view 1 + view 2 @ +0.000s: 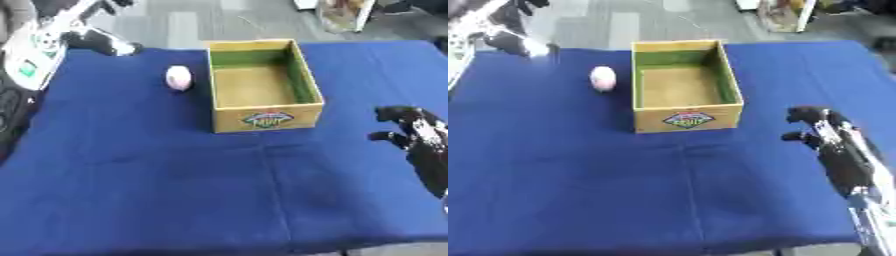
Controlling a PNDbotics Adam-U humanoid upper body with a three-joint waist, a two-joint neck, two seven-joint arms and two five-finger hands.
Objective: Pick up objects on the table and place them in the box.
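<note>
A small pale pink, egg-shaped object (178, 78) lies on the blue tablecloth, just left of the box. The open cardboard box (267, 119) stands upright in the middle far part of the table, and nothing shows inside it. My right hand (826, 131) hovers over the cloth to the right of the box, a little nearer than its front wall, with relaxed fingers pointing left and nothing in them. My left hand (107, 43) is a dark blurred shape at the table's far left corner, well apart from the pink object.
The blue cloth (175, 180) covers the whole table. The table's far edge runs behind the box, with grey floor beyond it. My white and silver left arm (39, 47) comes in along the far left edge.
</note>
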